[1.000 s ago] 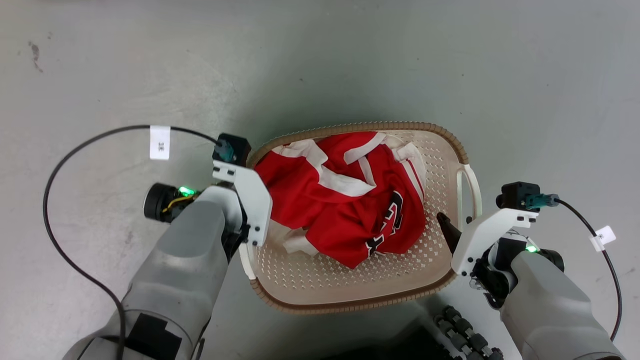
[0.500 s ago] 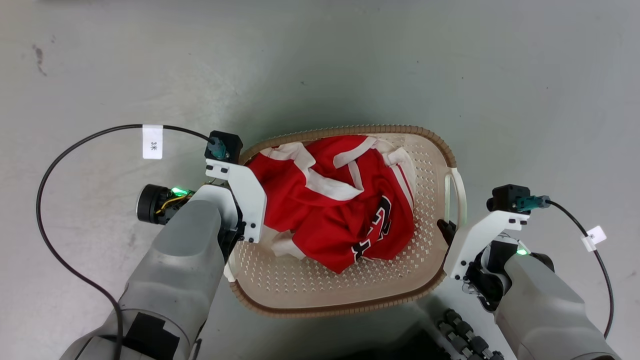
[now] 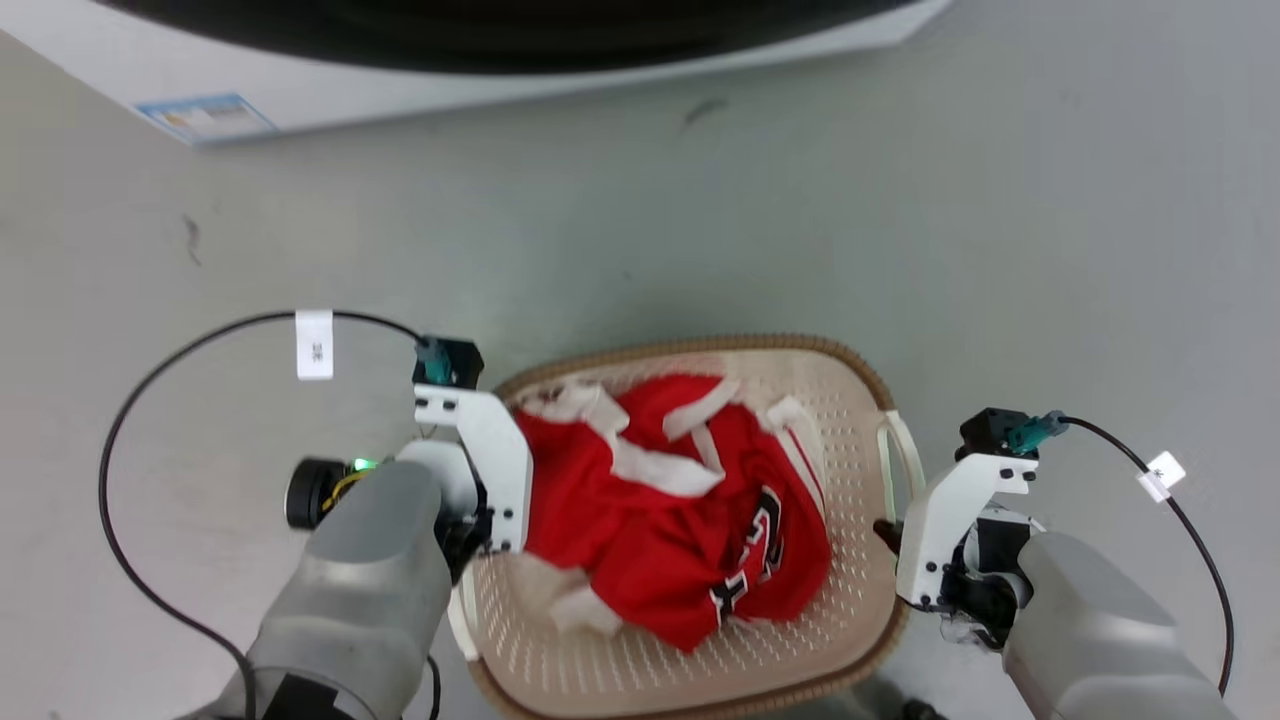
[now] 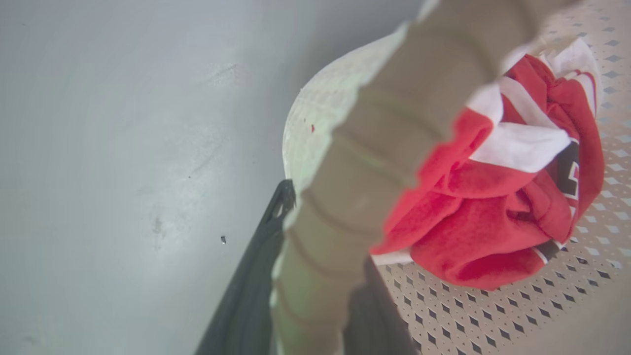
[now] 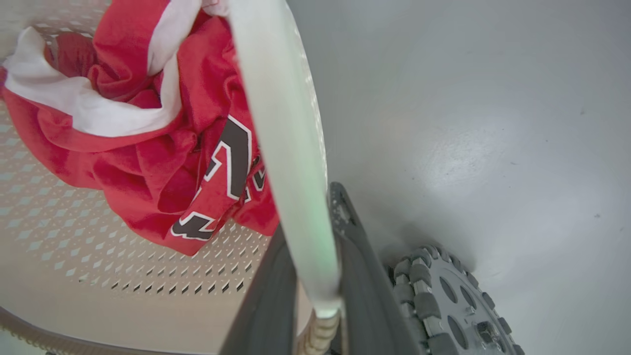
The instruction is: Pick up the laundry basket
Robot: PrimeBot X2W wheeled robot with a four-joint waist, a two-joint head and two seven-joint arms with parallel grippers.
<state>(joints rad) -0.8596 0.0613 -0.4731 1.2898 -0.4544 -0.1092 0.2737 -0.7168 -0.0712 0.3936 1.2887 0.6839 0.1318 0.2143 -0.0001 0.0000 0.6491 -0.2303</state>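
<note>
end effector (image 5: 309, 217) clamping handle (image 5: 281, 98), laundry basket (image 5: 74, 246) — red jersey (image 5: 148, 167) inside

A crumpled red garment (image 3: 680, 520) is seen heaped inside the laundry basket (image 3: 700, 348), toward its far and middle part. Broad white bands (image 3: 660, 475) are folded across the garment's upper side, and black lettering (image 3: 765, 530) outlined in white is shown on its near right fold; the letters cannot be read. A smooth grey floor (image 3: 900, 250) is spread beneath everything. A white washer (image 3: 500, 75) is placed along the far edge of the head view, with a dark curved part above its pale front. A small blue and white label (image 3: 205, 115) is stuck at its left end. Dark scuffs (image 3: 190, 238) are marked on the floor.
</note>
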